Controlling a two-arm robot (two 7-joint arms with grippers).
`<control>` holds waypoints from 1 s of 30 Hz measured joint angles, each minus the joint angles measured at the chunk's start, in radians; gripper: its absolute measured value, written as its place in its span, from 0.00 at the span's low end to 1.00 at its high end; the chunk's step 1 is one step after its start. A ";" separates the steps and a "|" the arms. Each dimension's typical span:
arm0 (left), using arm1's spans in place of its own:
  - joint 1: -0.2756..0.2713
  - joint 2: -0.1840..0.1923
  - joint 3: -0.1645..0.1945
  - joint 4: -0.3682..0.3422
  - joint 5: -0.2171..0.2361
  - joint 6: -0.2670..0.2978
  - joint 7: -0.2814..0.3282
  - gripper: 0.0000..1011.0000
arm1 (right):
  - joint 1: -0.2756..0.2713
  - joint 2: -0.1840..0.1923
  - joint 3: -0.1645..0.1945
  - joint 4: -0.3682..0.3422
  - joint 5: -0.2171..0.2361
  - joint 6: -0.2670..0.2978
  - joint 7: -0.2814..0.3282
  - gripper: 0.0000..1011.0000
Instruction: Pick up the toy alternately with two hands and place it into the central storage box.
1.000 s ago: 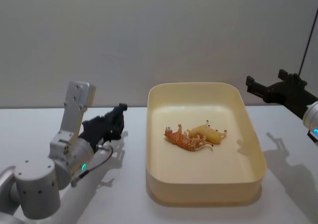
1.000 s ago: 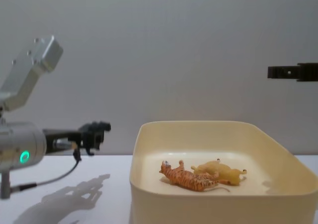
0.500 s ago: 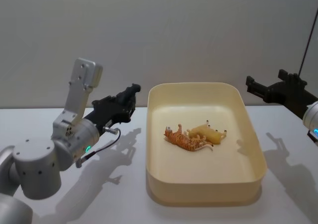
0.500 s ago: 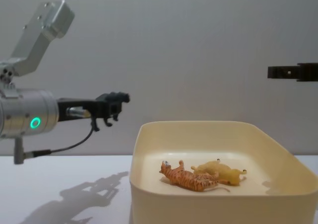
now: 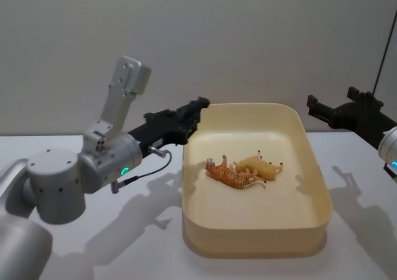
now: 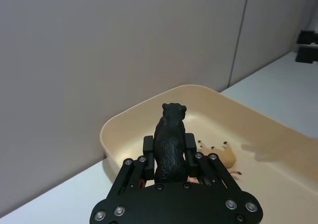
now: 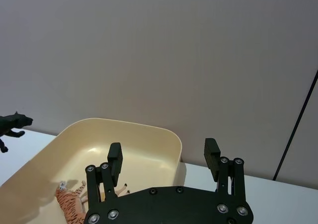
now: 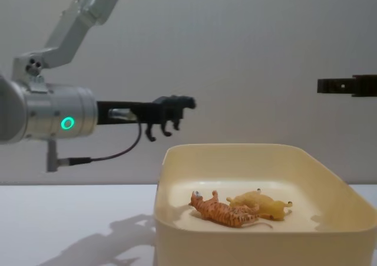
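1. Nearest, the left arm: silver wrist with a green ring light, now raised and reaching toward the tub; half a second ago it hung lower and farther left, and a second ago lower again, close above the table.
2. Next, the left gripper [image 5: 180,123]: flat black fingers clamped on a black toy animal [image 8: 171,110], which rides upright with its head pointing forward. Compared with the earlier pictures, the toy has travelled from well left of the tub to just above its left rim.
3. Then the tub [image 5: 201,230]: cream-yellow, rounded corners, standing on the white table [image 5: 149,243]. Inside lie a striped orange tiger [image 5: 232,176] and a pale yellow animal [image 5: 260,167], both on their sides, touching; neither has moved.
4. Farther off, the right gripper [image 5: 344,110]: parked high beyond the tub's right side, fingers spread wide and empty, unchanged in place.
5. Judgement: carrying is nearly done; a little more reach over the tub's middle, then release, should finish this toy.
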 joint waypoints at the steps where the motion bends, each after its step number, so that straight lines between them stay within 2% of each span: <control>1: -0.012 -0.007 0.003 0.014 0.002 0.000 -0.026 0.31 | 0.000 0.000 0.000 0.000 0.000 0.000 0.000 0.99; 5: -0.041 -0.023 0.010 0.048 0.007 0.000 -0.072 0.31 | 0.000 0.000 0.000 0.000 0.000 0.000 0.000 0.99; 11: -0.112 -0.066 0.028 0.142 0.018 -0.011 -0.171 0.34 | 0.000 0.000 0.000 0.000 0.000 0.000 0.000 0.99; 14: -0.129 -0.077 0.032 0.167 0.020 -0.015 -0.194 0.45 | 0.000 0.000 0.000 0.000 0.000 0.000 0.000 0.99; 20: -0.163 -0.098 0.041 0.214 0.025 -0.023 -0.239 0.59 | 0.000 0.000 0.000 0.000 0.000 0.000 0.000 0.99; 24: -0.180 -0.108 0.046 0.236 0.027 -0.026 -0.260 0.76 | 0.000 0.000 0.000 0.000 0.000 0.000 0.000 0.99; 25: -0.182 -0.110 0.046 0.240 0.027 -0.027 -0.263 0.76 | 0.000 0.000 0.000 0.000 0.000 0.000 0.000 0.99; 30: -0.193 -0.116 0.049 0.255 0.028 -0.029 -0.276 0.90 | 0.000 0.000 0.000 0.000 0.000 0.000 0.000 0.99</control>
